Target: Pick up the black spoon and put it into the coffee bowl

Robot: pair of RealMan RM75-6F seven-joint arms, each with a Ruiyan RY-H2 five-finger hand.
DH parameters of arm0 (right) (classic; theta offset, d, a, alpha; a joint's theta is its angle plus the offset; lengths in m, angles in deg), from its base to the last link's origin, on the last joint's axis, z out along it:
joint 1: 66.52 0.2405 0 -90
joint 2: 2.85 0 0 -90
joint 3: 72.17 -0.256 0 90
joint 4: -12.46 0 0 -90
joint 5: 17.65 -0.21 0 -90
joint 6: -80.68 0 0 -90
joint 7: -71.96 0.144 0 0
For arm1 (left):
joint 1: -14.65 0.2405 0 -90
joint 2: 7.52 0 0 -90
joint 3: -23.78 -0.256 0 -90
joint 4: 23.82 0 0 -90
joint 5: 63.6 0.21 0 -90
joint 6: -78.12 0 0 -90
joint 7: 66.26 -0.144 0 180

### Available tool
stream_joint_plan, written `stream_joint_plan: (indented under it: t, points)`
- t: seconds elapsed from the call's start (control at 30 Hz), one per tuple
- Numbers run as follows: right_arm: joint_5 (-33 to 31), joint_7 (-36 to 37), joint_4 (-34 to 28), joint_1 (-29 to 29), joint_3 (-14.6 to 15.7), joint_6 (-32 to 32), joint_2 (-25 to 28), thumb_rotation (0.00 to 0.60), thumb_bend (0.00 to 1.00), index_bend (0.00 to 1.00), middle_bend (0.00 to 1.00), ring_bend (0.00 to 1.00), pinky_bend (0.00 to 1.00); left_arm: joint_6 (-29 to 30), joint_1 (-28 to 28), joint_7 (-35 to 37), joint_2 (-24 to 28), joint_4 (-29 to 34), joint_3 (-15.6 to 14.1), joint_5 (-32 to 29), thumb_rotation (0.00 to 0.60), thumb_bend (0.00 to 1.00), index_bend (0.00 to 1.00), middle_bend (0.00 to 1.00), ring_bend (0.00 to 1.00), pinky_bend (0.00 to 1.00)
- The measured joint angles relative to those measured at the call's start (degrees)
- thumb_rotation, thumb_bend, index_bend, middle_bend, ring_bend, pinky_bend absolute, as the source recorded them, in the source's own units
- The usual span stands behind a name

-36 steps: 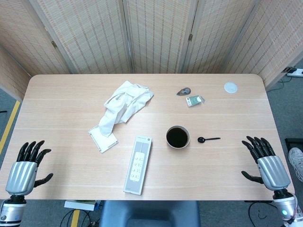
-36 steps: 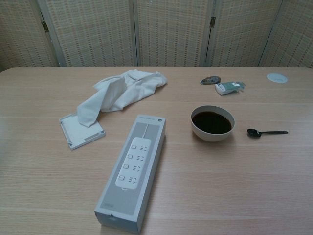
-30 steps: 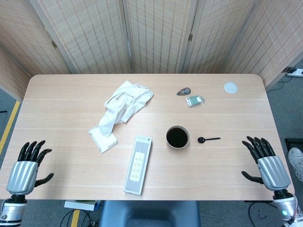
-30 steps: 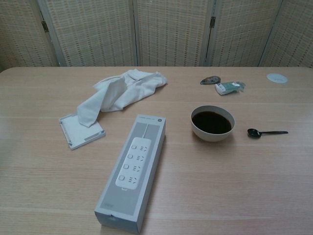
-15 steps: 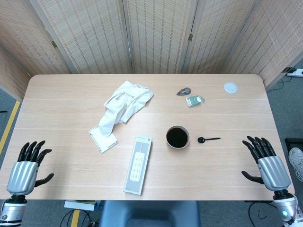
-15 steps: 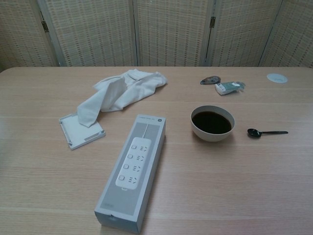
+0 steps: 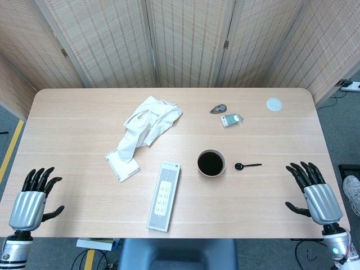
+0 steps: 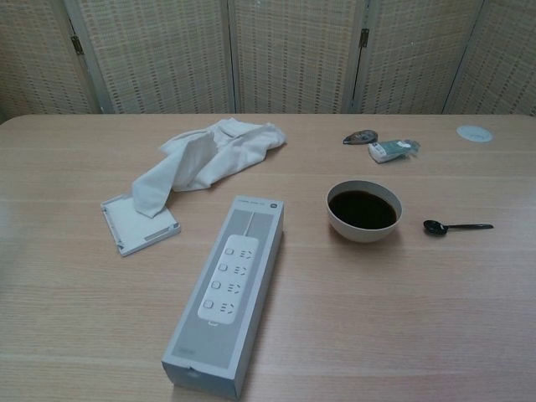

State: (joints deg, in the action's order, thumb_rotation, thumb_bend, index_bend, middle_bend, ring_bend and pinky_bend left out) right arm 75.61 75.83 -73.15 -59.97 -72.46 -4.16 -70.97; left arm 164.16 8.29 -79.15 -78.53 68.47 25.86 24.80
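The counter (image 7: 73,112) carries the same spread as a second ago, nothing on it moved. The white cloth (image 7: 147,125) lies crumpled at rear left, one end draped over a flat white tray (image 7: 122,165). A long power-strip box (image 7: 164,196) sits near the front edge, left of the coffee bowl (image 7: 211,163), which holds dark coffee. The black spoon (image 7: 247,166) lies flat just right of the bowl, apart from it, bowl end toward it and handle pointing away. My right hand (image 7: 315,194) hovers at the front right corner, having crept slightly inward from a second ago; its fingers (image 7: 300,174) are spread and hold nothing. My left hand (image 7: 32,197) waits at the front left corner, unchanged, fingers apart and empty.
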Motion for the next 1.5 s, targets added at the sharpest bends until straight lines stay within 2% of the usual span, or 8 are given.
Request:
stream_joint_plan:
  t: [0.23,0.37,0.43,0.5,0.6,0.73,0.97,1.5]
  points:
    - [-1.09,-0.97,-0.03,1.58,-0.51,3.08,-0.22,0.600,0.07,0.14,0.33,0.28,0.25,-0.42,-0.04,0.20,-0.46,-0.69,-0.04,-0.58,0.600,0.14,0.28,0.11,0.08,0.07]
    - [-2.01,-1.54,0.43,3.25,-0.94,6.18,-0.56,0.600,0.15,0.14,0.49,0.55,0.52,-0.57,-0.02,0.27,-0.75,-1.02,-0.13,-0.81,0.600,0.14,0.28,0.11,0.08,0.07]
    - [-2.64,-2.06,0.70,4.34,-1.13,8.39,-0.72,0.600,0.21,0.17,0.61,0.71,0.69,-0.53,0.04,0.29,-0.80,-1.07,-0.14,-0.91,0.600,0.14,0.28,0.11,0.08,0.07]
    - [-3.39,-2.49,0.87,5.38,-1.28,10.73,-0.81,0.600,0.36,0.21,0.78,0.87,0.81,-0.57,0.10,0.26,-0.83,-1.09,-0.20,-1.05,0.600,0.14,0.28,0.11,0.08,0.07]
    - [-4.96,-3.50,1.16,7.46,-1.52,15.42,-1.08,0.600,0.50,0.22,0.88,0.98,0.90,-0.81,0.15,-0.09,-0.75,-0.87,-0.35,-1.27,0.600,0.14,0.29,0.11,0.08,0.07]
    - [-7.39,-5.67,1.93,10.73,-1.83,21.94,-2.22,0.600,0.65,0.22,0.96,1.00,0.96,-0.59,0.36,-0.43,-0.54,-0.45,-0.41,-1.41,0.600,0.14,0.29,0.11,0.08,0.07]
    - [-11.34,-7.86,5.11,15.33,-2.15,30.54,-5.44,0.600,0.77,0.22,0.99,1.00,1.00,-0.56,0.48,-1.06,-0.16,0.10,-0.47,-1.56,0.600,0.14,0.29,0.11,0.08,0.07]
    - [-15.57,-8.39,15.17,22.56,-3.08,39.87,-14.15,0.600,0.82,0.22,1.00,1.00,1.00,-0.96,0.16,-2.29,-0.10,0.90,-0.35,-1.77,0.600,0.14,0.29,0.11,0.08,0.07]
